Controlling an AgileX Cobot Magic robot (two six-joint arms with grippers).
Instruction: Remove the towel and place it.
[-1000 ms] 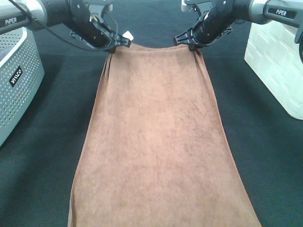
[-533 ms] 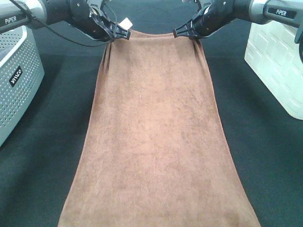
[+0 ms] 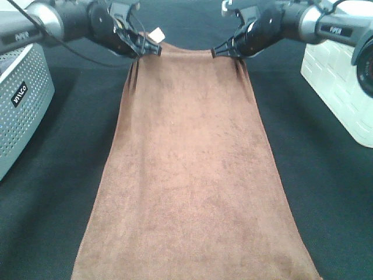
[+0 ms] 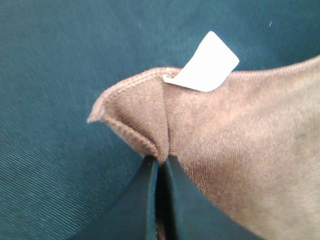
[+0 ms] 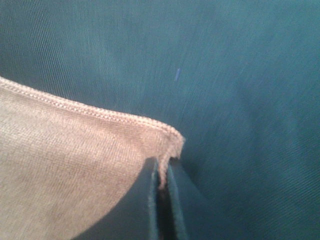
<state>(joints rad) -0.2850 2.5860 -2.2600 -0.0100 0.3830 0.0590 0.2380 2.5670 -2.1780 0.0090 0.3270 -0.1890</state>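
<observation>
the large brown terry-cloth towel (image 3: 192, 169) lies spread on the dark table cloth (image 3: 52, 192). your left gripper (image 3: 150, 50) and right gripper (image 3: 220, 51) each pinch a far corner tight; placing step, so lower evenly, then let go.

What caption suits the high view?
Two hands, left hand and right hand, pinch the far corners of a brown towel between two baskets.

A dark, finely ribbed cloth surface (image 3: 52, 175) fills the scene under even light. A grey perforated basket (image 3: 20, 99) with a small black label stands at its left edge; a white moulded container (image 3: 341, 87) stands at the right edge.
</observation>
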